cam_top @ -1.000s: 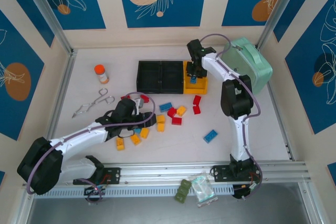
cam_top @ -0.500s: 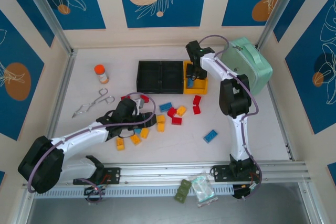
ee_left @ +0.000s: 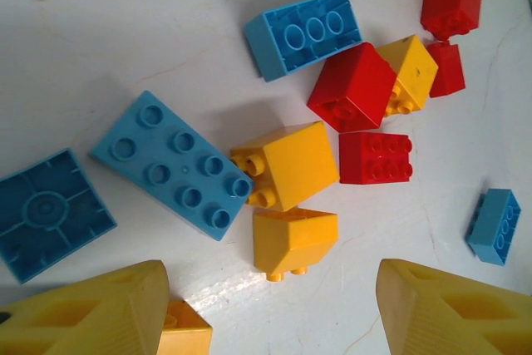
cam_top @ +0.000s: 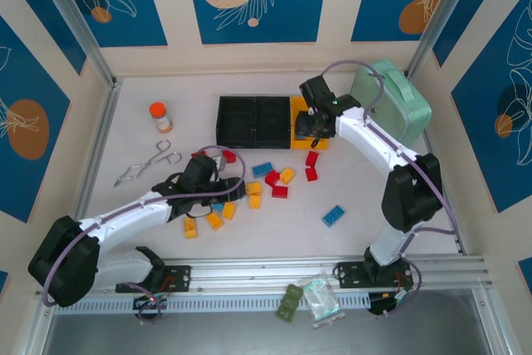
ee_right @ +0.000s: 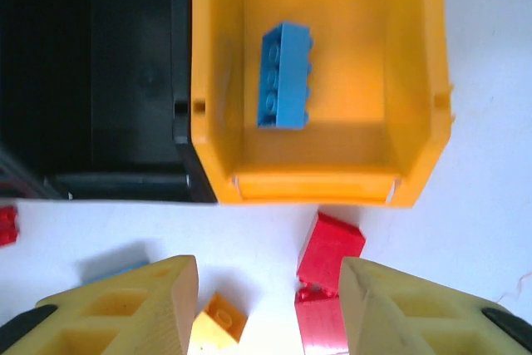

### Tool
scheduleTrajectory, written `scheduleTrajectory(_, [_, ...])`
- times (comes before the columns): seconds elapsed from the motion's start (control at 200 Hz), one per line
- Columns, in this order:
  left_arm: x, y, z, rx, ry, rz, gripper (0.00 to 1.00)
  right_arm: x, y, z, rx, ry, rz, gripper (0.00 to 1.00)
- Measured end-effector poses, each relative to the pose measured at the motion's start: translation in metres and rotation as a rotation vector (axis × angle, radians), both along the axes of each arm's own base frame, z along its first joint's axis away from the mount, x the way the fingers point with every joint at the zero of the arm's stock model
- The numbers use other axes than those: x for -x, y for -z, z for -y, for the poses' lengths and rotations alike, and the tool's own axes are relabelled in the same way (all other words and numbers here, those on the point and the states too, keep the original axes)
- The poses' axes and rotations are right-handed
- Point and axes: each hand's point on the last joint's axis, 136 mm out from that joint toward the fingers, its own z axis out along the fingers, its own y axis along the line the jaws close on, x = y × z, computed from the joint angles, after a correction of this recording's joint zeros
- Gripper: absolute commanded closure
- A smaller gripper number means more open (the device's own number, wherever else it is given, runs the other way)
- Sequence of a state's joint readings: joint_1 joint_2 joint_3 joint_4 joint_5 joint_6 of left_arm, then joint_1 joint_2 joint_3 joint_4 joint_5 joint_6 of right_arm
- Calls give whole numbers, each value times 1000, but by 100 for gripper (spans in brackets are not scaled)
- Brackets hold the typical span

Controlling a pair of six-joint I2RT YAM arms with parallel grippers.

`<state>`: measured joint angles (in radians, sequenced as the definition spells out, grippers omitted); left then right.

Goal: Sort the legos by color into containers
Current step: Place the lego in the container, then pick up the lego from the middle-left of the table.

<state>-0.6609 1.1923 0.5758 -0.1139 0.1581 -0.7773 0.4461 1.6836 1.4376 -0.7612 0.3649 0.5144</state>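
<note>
Red, blue and yellow-orange legos (cam_top: 274,180) lie scattered mid-table. Two black bins (cam_top: 253,120) and one yellow bin (cam_top: 320,140) form a row behind them. My right gripper (cam_top: 311,129) (ee_right: 266,313) hangs open over the yellow bin's near wall (ee_right: 312,182). One blue lego (ee_right: 284,76) lies inside that bin. Two red legos (ee_right: 328,247) and a yellow one (ee_right: 218,322) sit on the table below the right fingers. My left gripper (cam_top: 223,192) (ee_left: 266,322) is open and low over the pile, with a yellow lego (ee_left: 295,239) just ahead of its fingers and a big blue lego (ee_left: 170,164) to the left.
A mint-green case (cam_top: 391,101) stands right of the bins. An orange-capped bottle (cam_top: 160,116) and metal tongs (cam_top: 148,164) lie at the left. A lone blue lego (cam_top: 333,215) sits nearer the front right. Walls close in the back and sides.
My right gripper has drawn back from over the yellow bin toward its near wall, and that arm's elbow has swung right. The left arm has barely moved.
</note>
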Motion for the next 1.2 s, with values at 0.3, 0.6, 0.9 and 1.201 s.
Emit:
scheduleTrajectory(0.3, [-8,-5,-19,-119,-77,-7,34,72,26,3,-63,-30,-48,48])
scheduleTrajectory(0.6, [-20,9,-36,-292,-144,-61,34,111,30,7,-117,-20,-41,48])
scheduleTrajectory(0.9, [-8,24,-37,-335,-105,-122,38,126,47,9,-127,5,-70,48])
scheduleTrajectory(1.201, [30,31,-22,-378,24,-182,38,127,54,9,-142,26,-75,48])
